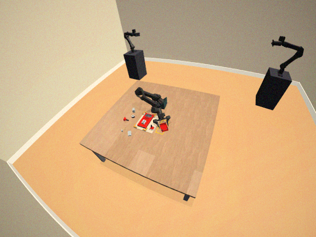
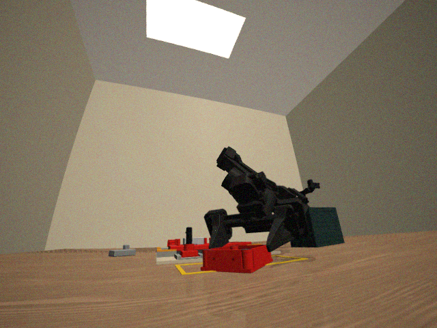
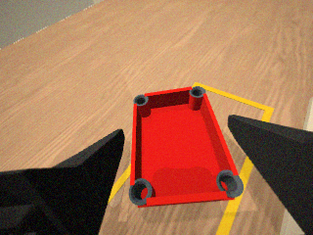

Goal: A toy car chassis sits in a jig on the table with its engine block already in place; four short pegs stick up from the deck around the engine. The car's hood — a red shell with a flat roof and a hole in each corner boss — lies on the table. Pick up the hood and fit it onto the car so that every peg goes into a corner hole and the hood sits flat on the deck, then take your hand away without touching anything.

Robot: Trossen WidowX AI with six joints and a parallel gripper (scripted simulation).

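Counter: carrying hood and jigged chassis side by side.
Hood: lying hollow-up partly outside yellow outline, awaiting pickup.
Claw: hanging wide apart, gripping nothing, straddling hood's long walls.

I use the hood as my landmark. It lies on the table partly outside a taped outline, open side up, with 4 corner bosses pointing up. My gripper hangs just above the hood, 1 finger on each long side, not touching it. In the exterior view, the jig with the car chassis sits just left of the hood and behind it. Farther left lies a small block. The arm's base stands behind the hood, to its right.
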